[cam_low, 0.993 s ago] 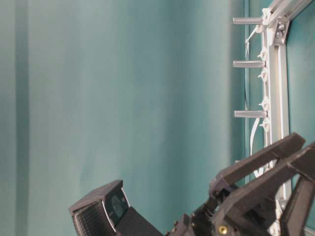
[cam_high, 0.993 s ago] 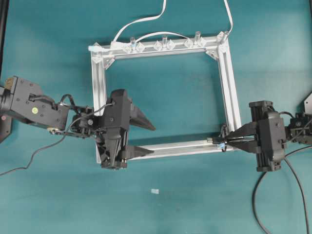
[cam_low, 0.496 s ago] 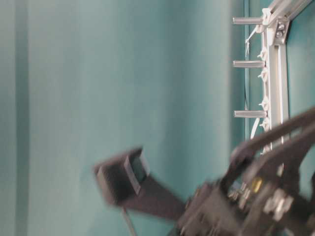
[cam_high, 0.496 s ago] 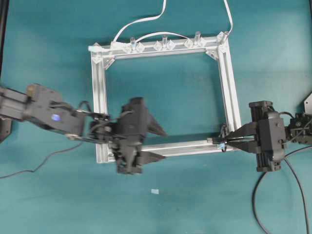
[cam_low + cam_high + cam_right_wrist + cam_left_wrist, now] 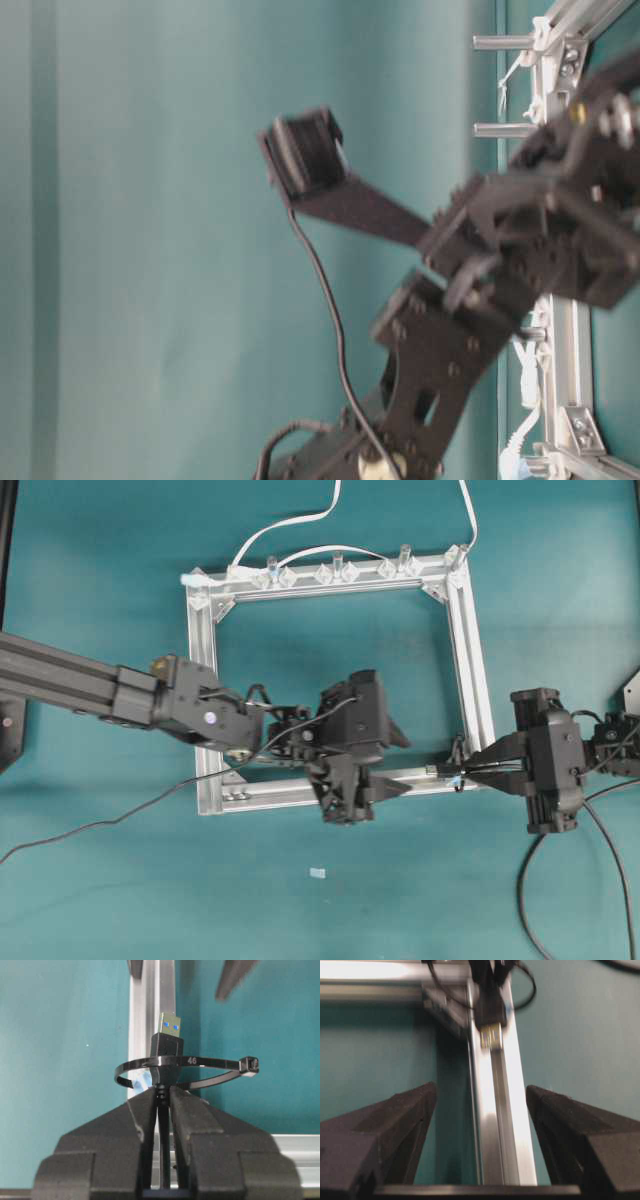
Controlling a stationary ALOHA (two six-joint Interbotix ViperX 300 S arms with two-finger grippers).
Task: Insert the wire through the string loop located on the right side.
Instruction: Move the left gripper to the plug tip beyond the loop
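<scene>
I have the silver frame (image 5: pixel 470 660) lying flat on the teal table (image 5: pixel 100 880), and my work is at its lower right corner. My left gripper (image 5: pixel 395 765) hovers over the bottom rail with its jaws spread wide and empty, pointing toward that corner. My right gripper (image 5: pixel 470 767) is closed tight on the wire (image 5: pixel 163 1105) just behind its plug (image 5: pixel 167 1042). The plug already pokes through the string loop (image 5: pixel 187 1067), which rings it at the corner beside the blue-white tag (image 5: pixel 143 1080). To do this well, I judge the left jaws should straddle the rail, line up squarely with the metal tip, and close on the plug beyond the loop without snagging or dragging the loop itself, before the right lets go.
</scene>
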